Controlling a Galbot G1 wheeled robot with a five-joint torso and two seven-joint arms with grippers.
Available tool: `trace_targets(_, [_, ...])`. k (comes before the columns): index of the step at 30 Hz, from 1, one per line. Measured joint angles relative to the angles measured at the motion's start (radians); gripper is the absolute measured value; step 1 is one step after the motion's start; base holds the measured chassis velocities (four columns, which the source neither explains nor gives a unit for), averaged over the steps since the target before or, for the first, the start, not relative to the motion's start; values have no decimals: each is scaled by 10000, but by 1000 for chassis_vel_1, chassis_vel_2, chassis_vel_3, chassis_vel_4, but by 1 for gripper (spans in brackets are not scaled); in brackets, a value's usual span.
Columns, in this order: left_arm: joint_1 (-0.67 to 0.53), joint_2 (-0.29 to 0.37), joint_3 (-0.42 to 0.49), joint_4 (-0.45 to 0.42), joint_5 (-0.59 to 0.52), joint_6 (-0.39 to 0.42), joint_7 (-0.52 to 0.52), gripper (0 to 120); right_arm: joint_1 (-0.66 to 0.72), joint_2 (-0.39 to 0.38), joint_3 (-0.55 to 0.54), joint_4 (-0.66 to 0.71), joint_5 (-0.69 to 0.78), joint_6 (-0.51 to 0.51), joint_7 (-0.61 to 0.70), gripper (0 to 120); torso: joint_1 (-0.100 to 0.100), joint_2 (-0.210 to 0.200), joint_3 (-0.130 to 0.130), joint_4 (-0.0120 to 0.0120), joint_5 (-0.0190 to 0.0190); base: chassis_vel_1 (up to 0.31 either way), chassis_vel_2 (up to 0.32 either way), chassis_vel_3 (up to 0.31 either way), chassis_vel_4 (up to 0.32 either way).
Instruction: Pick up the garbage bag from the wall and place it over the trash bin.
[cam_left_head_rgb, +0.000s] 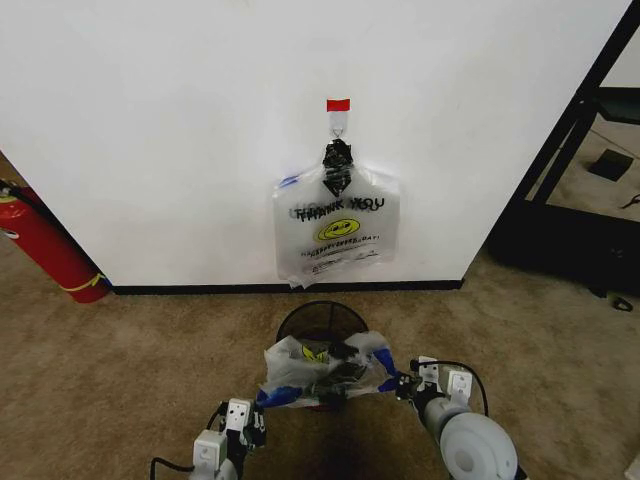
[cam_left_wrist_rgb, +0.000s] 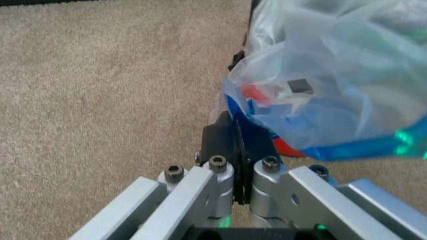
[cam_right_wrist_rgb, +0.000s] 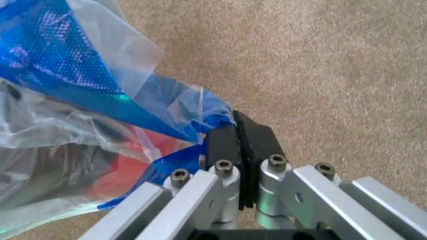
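The garbage bag, see-through with a yellow smiley and blue streaks, is stretched between both grippers just above the near side of the trash bin, a black wire-mesh bin on the carpet below the wall. My left gripper is shut on the bag's blue left edge; in the left wrist view the gripper pinches blue plastic under the billowing bag. My right gripper is shut on the bag's right edge, pinching the bag's blue strip.
A flat bundle of "THANK YOU" bags hangs by a black tie from a hook under a red tape patch. A red fire extinguisher leans at the left. A black frame stands at the right. Beige carpet surrounds the bin.
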Motion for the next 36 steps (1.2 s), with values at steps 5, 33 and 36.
trace_targets(5, [-171,-301,10,145,-14,13,-12,0,264,73,-87,-246,5,71,59,0,0,0,0,0,0,0,0,0,0])
trace_targets(33, [-700,-1003,343,721,304,204,222,0,753,282,-66,-1184,-315,373,-366,0,0,0,0,0,1,0,0,0,0])
trace_targets(36, [-566,-926,311,533,337,252,222,5,672,251,-58,-1051,-315,362,-368,3,0,0,0,1,1,0,0,0,0])
